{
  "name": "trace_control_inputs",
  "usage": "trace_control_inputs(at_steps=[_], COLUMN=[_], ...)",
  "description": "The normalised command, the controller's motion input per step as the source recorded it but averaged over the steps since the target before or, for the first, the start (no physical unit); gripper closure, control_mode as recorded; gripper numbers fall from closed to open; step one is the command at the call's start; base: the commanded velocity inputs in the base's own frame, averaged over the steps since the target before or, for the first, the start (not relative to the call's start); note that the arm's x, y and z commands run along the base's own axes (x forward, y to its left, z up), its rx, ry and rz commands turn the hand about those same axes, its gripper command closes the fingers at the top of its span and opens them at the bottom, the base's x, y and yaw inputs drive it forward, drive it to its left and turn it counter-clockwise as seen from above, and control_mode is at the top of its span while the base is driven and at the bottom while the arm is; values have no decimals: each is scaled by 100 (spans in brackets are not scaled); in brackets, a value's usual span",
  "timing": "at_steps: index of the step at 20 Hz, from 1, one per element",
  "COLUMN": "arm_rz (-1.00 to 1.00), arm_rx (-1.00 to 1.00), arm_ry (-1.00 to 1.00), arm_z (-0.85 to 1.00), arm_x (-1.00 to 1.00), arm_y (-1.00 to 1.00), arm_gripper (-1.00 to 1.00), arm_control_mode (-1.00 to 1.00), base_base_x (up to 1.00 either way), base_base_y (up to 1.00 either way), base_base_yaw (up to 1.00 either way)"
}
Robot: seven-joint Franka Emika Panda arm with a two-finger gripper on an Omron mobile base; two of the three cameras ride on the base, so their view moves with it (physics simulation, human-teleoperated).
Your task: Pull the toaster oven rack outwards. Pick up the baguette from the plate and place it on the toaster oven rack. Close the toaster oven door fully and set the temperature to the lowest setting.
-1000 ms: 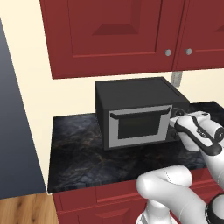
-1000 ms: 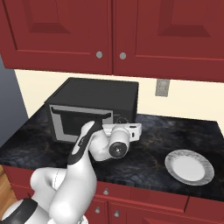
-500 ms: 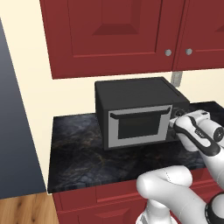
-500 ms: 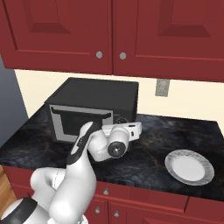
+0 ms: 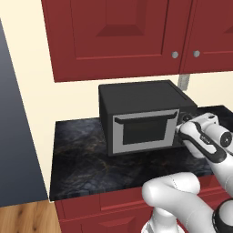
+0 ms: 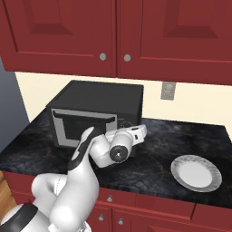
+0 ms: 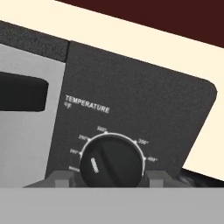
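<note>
The wrist has rolled over the last second, tilting the hand at the oven's knob panel, while the rest of the arm has moved little, and the oven and plate lie where they were.

The toaster oven (image 5: 145, 118) stands on the dark marbled counter (image 5: 86, 154), against the cream wall and under the red cabinets (image 5: 113, 36). Its door (image 5: 144, 131) is shut flat against the front, handle bar along the top edge. The rack and the baguette are presumably inside; the glass is too dark to tell. The white plate (image 6: 195, 173) lies bare on the counter, well apart to the oven's right.

What the coming move turns on is the temperature knob (image 7: 112, 164), dead ahead of the pincer (image 7: 107, 177) and centred between its two tips, which flank the knob's sides. The tips stand partly apart; whether they already press on the knob I cannot tell, as they sit right at its edges. The knob's white pointer mark aims toward the lower left of the dial as the hand view shows it, close to the small figures at the low end of the scale. So the last step, turning to the lowest setting, looks nearly or wholly done.

A wall socket (image 6: 167, 90) sits above the counter right of the oven.
</note>
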Motion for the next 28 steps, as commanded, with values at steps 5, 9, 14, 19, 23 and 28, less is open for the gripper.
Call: trace_control_inputs(at_steps=[5,9,14,19,23,28], arm_rz=[0,0,0,0,0,0], arm_rx=[-8,-8,-9,-10,-9,-9], arm_ry=[0,0,0,0,0,0], arm_z=[-7,-6,-4,-3,-7,-6], arm_x=[0,0,0,0,0,0], arm_y=[-3,0,0,0,0,0], arm_gripper=[100,100,100,100,100,100], arm_control_mode=[-100,-100,-100,-100,-100,-100], base_base_x=[0,0,0,0,0,0], base_base_y=[0,0,0,0,0,0], base_base_yaw=[0,0,0,0,0,0])
